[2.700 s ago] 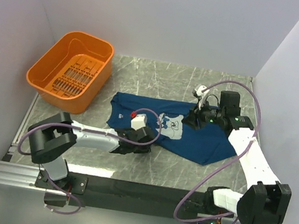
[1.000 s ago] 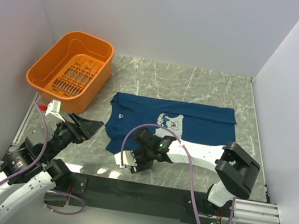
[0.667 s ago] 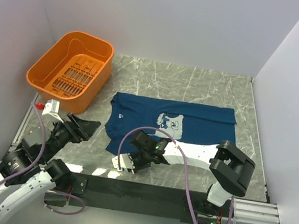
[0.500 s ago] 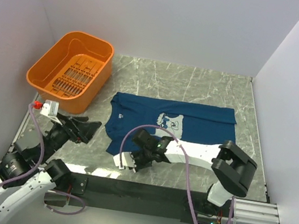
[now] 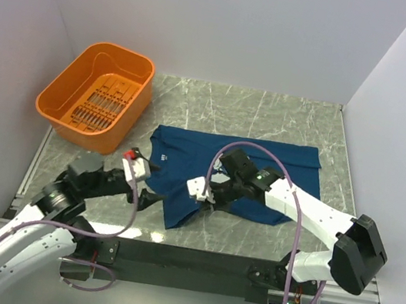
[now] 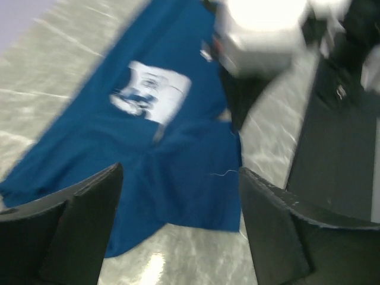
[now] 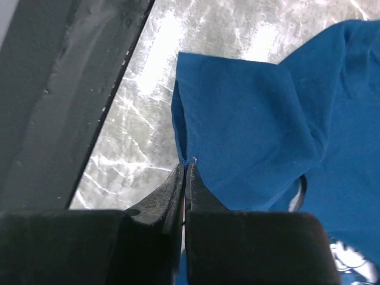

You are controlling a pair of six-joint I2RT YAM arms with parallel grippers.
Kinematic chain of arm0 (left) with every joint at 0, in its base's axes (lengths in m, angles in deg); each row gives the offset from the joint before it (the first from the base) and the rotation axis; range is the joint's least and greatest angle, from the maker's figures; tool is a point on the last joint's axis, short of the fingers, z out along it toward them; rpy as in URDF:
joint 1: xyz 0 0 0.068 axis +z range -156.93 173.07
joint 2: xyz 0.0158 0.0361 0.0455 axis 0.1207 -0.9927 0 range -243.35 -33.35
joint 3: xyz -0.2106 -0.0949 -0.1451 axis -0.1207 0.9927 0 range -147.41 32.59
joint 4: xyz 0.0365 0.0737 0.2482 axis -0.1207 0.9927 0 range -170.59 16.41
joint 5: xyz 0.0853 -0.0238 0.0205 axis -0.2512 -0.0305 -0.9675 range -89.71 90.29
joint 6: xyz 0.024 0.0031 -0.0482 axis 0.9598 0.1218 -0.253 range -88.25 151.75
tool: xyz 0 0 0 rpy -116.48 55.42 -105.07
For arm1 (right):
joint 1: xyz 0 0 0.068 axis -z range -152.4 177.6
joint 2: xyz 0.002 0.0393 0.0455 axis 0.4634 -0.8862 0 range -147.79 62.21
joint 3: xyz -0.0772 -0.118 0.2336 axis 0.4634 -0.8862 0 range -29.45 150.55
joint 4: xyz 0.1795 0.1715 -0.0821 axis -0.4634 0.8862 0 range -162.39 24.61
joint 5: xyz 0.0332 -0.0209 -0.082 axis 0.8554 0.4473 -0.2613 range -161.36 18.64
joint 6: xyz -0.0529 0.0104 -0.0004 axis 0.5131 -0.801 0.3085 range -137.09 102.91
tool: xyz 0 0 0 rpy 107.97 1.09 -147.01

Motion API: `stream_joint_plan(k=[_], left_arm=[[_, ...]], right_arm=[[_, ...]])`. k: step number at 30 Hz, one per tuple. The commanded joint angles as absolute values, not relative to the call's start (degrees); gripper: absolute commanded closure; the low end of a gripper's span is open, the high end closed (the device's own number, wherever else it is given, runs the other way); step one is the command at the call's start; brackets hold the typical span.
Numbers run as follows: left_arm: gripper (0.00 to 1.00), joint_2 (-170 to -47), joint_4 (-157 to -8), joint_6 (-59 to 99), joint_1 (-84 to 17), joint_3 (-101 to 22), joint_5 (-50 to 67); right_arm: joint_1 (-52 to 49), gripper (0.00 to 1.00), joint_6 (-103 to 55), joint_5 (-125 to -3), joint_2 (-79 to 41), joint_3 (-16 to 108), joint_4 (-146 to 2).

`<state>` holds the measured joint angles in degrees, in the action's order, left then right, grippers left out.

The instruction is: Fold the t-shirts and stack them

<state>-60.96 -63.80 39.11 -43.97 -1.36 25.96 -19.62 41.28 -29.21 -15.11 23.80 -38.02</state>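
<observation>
A second ago the right jaws were half spread at the near left corner of the shirt (image 5: 181, 165). Now they are pressed together on its near edge. The right wrist view shows a thin fold of the blue cloth (image 7: 249, 119) pinched between them. They have also carried this edge up and inward, toward the print (image 6: 151, 92), so the near left part of the shirt is raised and no longer flat.

The left arm has changed too. It was drawn back near the basket (image 5: 95, 95), and now it reaches to the left side of the shirt. The left jaws are spread wide and hold nothing; in the left wrist view the cloth lies well below them.

The rest of the shirt lies spread in the middle of the worktop (image 5: 271, 117), print up, to the right of the basket and apart from it.

In my judgement the first fold has only begun. The left jaws probably come to take a second hold on the same edge. Nothing is stacked yet.
</observation>
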Motion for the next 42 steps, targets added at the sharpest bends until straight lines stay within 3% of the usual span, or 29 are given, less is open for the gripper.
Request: stream_joint_plan(k=[1,12,30,42], left_arm=[[0.19,-64.10,-70.46,47.14,-44.02,1.21,37.46],[0.18,-74.48,-76.82,46.43,-57.11,6.76,23.68],[0.19,-82.56,-77.34,43.01,-61.07,4.47,5.14],[0.17,-81.95,-79.19,39.84,-60.98,3.76,10.04]], right_arm=[[-17.05,1.00,39.78,-23.21,-15.13,25.13,-36.53],[-12.39,1.00,28.19,-21.00,-16.98,27.76,-42.41],[-9.57,1.00,13.50,-15.12,-26.03,39.19,-44.26],[-8.34,1.00,7.70,-15.46,-27.44,40.68,-48.04]])
